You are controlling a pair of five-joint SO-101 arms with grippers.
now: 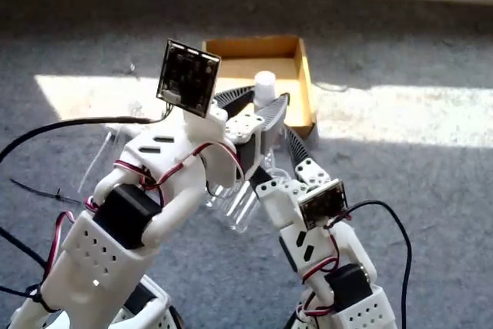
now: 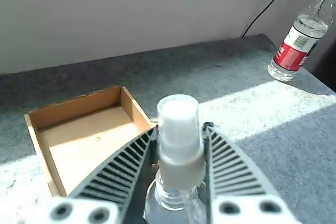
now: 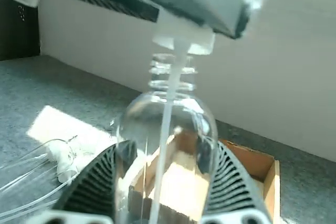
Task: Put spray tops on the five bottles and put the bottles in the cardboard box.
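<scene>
The right gripper (image 3: 165, 150) has its jaws clamped on the belly of a clear bottle (image 3: 167, 121), which it holds upright above the desk (image 1: 431, 213). Directly over it, the left gripper (image 2: 180, 129) has its jaws pinched narrowly on the white spray top (image 2: 178, 111). The thin dip tube (image 3: 168, 98) runs down through the bottle's neck, but the collar sits just above the threads, apparently not seated. The coming move therefore seems to turn on one line: the top lies straight above the mouth, so it should travel down the bottle's upright long axis, the left arm pressing or twisting. The cardboard box (image 2: 84, 140) lies beyond, on the far side. Spare clear bottles (image 3: 37, 166) lie at the left.
</scene>
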